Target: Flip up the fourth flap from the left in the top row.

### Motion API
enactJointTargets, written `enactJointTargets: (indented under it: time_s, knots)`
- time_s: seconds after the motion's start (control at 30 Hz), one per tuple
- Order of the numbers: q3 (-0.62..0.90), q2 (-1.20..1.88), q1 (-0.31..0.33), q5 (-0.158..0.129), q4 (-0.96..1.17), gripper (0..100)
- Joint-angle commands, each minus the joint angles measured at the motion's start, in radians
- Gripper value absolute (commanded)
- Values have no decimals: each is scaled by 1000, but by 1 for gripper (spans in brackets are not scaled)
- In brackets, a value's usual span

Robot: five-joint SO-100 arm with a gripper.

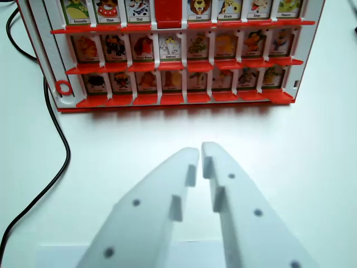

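A: What is seen nearest the camera?
B: The white gripper (201, 149), held above the white table (312, 167); its jaws are nearly together, nothing clamped, only a thin gap left at the tips.

A: And farther out?
B: The red-and-white game board (178, 61) is set at the far side. In its top row, the fourth flap (167, 12) from the left is shown as plain red, between picture cards. A black cable (56, 128) is laid at the left.

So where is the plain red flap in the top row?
In the wrist view, the plain red flap sits fourth from the left at the top edge, between the Chat card and Lion card.
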Motion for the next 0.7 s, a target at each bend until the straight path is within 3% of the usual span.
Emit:
enactJointTargets:
  time_s: [0.0,0.17,0.43,0.67]
  knots:
    - [92,278,2,-3,12,0]
    - [209,486,2,2,21,0]
    - [296,719,-40,-5,164,0]
    - [337,808,-37,-11,213,0]
